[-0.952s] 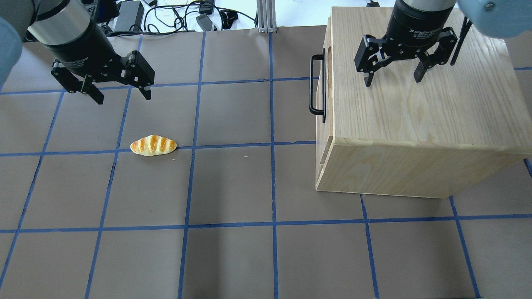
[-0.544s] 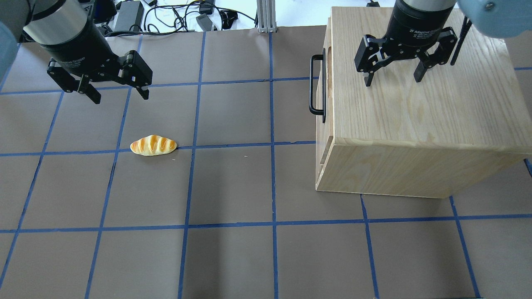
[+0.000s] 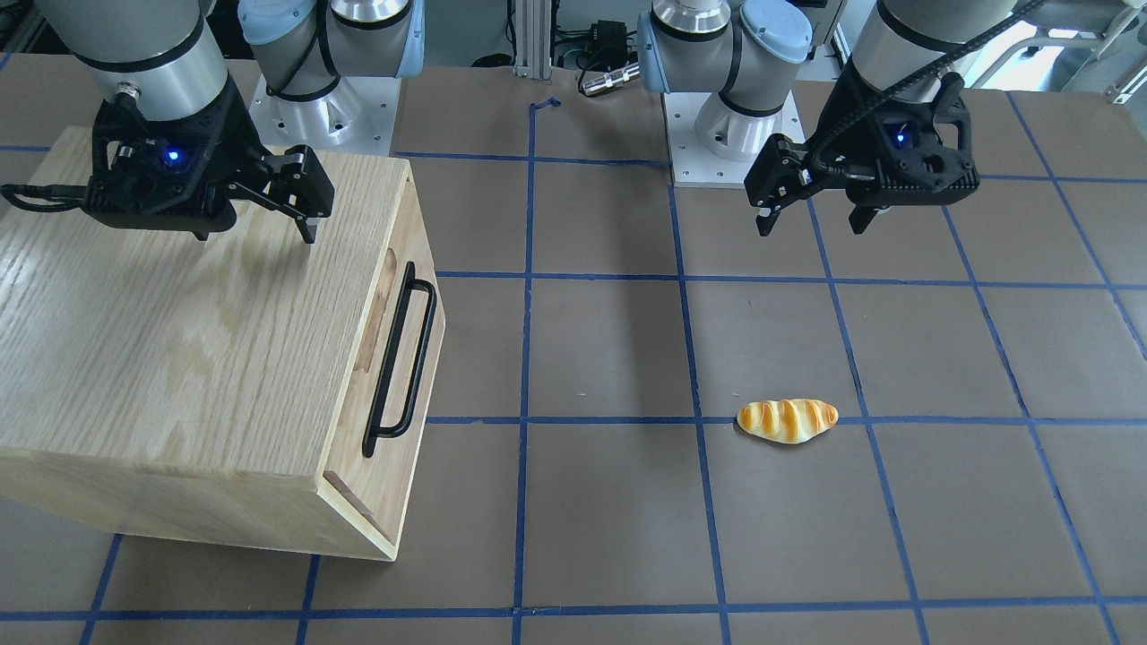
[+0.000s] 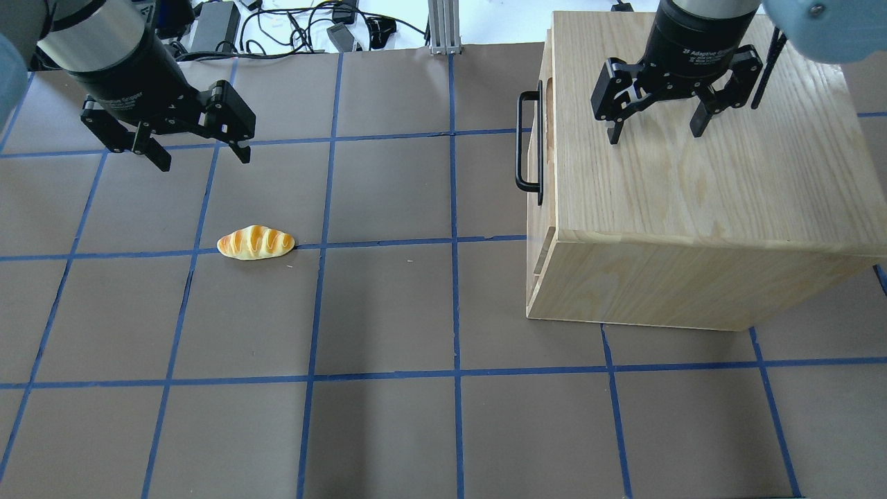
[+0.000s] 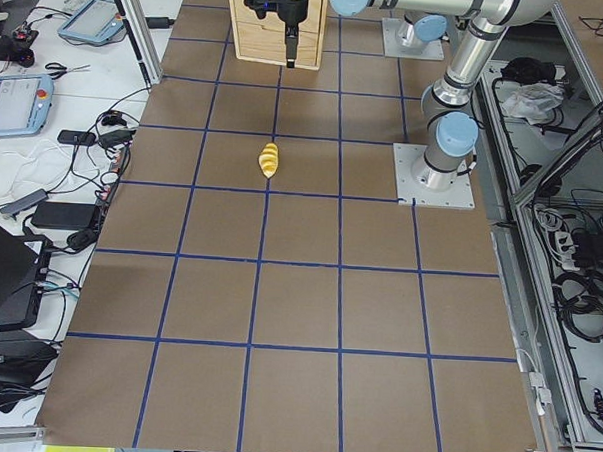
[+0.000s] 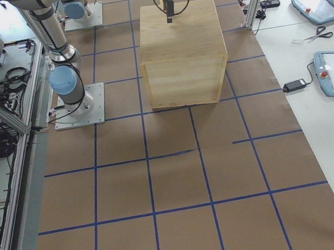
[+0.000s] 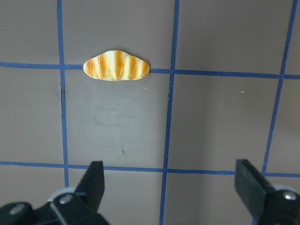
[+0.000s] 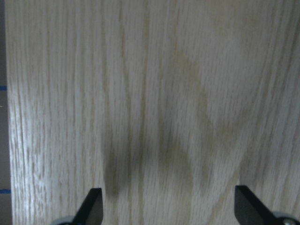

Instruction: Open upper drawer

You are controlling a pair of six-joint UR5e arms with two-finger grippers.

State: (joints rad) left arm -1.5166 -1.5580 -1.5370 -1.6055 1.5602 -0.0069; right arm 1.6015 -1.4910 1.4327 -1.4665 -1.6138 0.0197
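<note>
Evidently the upper drawer (image 3: 357,403) sits shut in the cabinet (image 4: 727,173). The right end effector (image 4: 655,135) hovers wide open over the cabinet's top, and the left end effector (image 4: 204,163) is equally wide over the bench (image 4: 388,312). Best to grip the handle (image 3: 401,358) mid-bar and pull straight outward.

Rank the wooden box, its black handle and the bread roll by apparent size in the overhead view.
1. The wooden box, clearly largest.
2. The black handle and the bread roll: too close to rank; the handle is longer, the roll fatter.
</note>
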